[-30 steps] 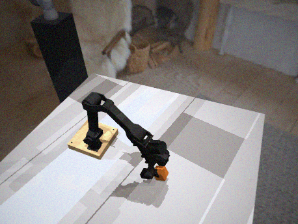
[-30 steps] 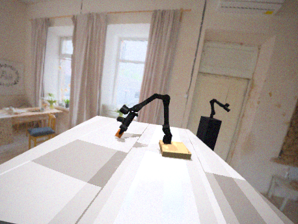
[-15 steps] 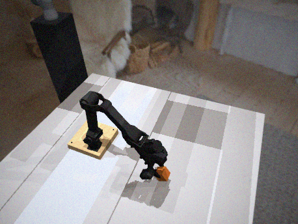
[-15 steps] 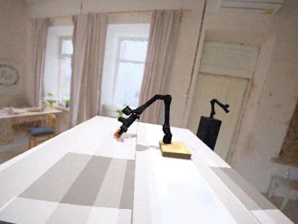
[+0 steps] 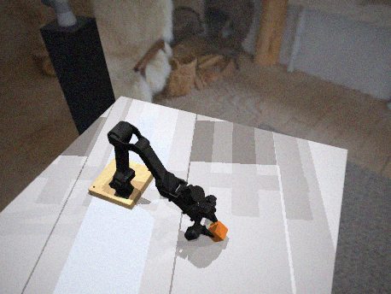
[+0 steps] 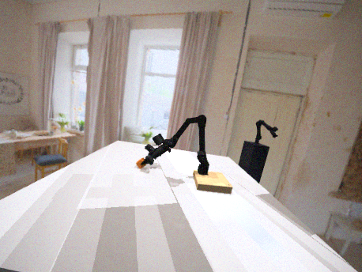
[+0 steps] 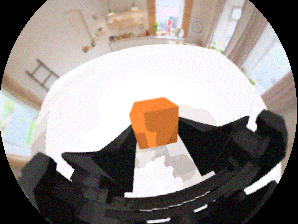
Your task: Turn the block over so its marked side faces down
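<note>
Pale grey-and-white planks made up the surface (image 5: 273, 179), with a curtained window and a cream door behind it in the exterior view. On a wooden base plate (image 5: 99, 191) stood the black arm (image 5: 149, 160), reaching forward and down. Its pincer (image 5: 205, 228) was closed on the orange block (image 5: 218, 231), which hung just above the surface with its shadow close beneath. From the wrist camera the block (image 7: 156, 121) sat tilted between the two dark fingers, gripped near its lower edge. No marking could be made out on any visible face, so which side carried it was unclear.

The step in hand seemed to be the rotation itself, part-way through. To do it well, the wrist would need to finish rolling until the marked face pointed squarely down, keeping the grip firm so the block did not slip. Lowering should then be slow, until a flat face met the surface, and only then should the fingers part, lest the block topple onto another side.
</note>
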Robot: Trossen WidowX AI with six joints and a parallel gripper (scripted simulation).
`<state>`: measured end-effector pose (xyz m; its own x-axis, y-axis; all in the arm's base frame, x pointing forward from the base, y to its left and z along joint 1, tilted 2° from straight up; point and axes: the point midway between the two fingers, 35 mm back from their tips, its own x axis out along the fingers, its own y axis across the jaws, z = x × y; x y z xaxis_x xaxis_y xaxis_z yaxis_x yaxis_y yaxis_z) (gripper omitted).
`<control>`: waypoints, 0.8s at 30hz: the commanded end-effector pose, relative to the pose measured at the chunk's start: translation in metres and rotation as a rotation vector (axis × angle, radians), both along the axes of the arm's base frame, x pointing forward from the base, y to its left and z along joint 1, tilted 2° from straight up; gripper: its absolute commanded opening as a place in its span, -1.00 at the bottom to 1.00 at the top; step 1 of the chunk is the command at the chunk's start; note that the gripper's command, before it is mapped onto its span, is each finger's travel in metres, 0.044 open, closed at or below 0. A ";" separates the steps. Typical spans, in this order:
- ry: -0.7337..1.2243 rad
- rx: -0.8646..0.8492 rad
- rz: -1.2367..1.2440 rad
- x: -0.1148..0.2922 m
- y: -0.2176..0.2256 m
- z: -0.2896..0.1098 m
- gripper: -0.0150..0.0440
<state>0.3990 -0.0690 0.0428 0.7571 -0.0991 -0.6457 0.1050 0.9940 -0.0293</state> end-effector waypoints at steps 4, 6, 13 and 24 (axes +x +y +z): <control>-0.109 -0.010 0.008 -0.006 0.001 -0.008 -0.49; -0.140 -0.014 0.009 -0.008 0.002 -0.008 -0.49; -0.225 -0.025 0.013 -0.016 0.003 -0.006 -0.49; -0.250 -0.028 0.014 -0.017 0.003 -0.003 -0.49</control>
